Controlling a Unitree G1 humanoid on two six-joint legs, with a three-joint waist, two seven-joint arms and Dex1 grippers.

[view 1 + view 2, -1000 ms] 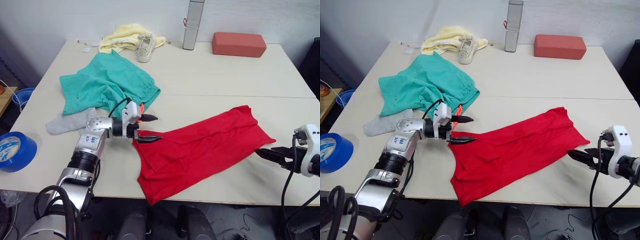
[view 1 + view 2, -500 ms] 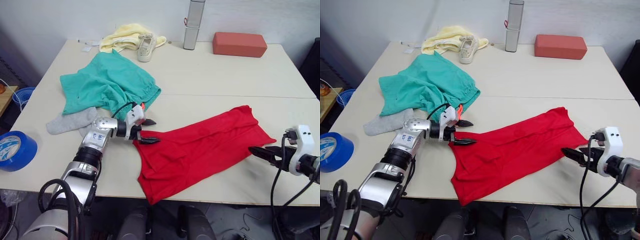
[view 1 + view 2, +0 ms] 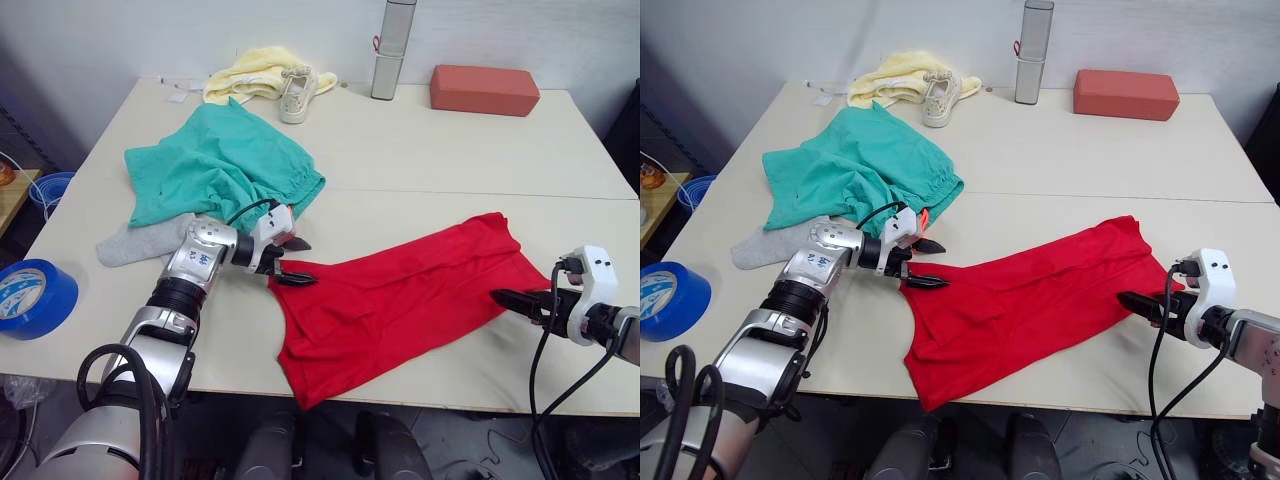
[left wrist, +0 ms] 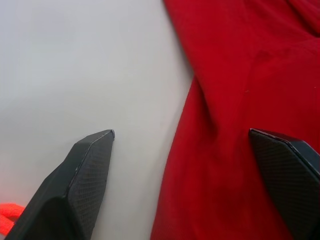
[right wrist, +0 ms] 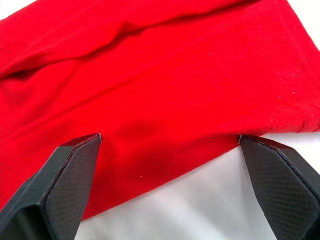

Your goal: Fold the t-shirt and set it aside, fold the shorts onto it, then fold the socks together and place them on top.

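T-shirt [image 3: 400, 293] lies rumpled between two wide-spread, empty grippers, left [image 3: 297, 261] and right [image 5: 170, 182].

bare table [image 3: 420, 160] mid-span, shorts [image 3: 215, 165] crowding left

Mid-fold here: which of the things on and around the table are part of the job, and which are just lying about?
For the job:
t-shirt, both claws open at its edges: left claw, right claw
shorts
socks, partly under the shorts

Lying about:
yellow cloth
sneaker
grey cylinder
red block
blue tape roll
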